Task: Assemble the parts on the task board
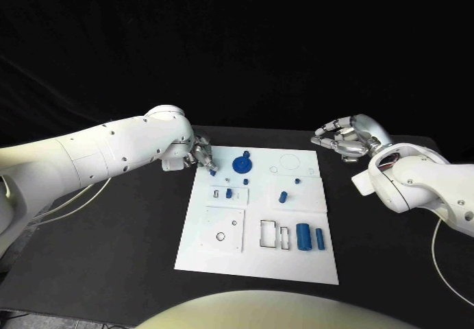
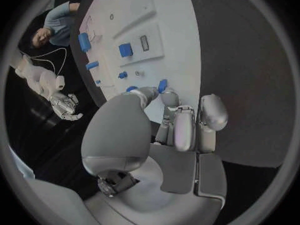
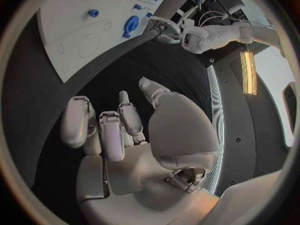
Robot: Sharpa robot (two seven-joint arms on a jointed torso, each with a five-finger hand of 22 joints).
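While the right hand (image 1: 342, 139) hangs off the board's far right corner, the left hand (image 1: 201, 153) is the one at the parts.

Its fingertips pinch a small blue part (image 2: 162, 85) over the task board (image 1: 227, 257) at its far left corner; two blue cylinders (image 1: 310, 236) lie lengthwise nearer the robot, toward the right. The right hand's fingers are loosely curled, holding nothing, above the desk (image 1: 118, 233).
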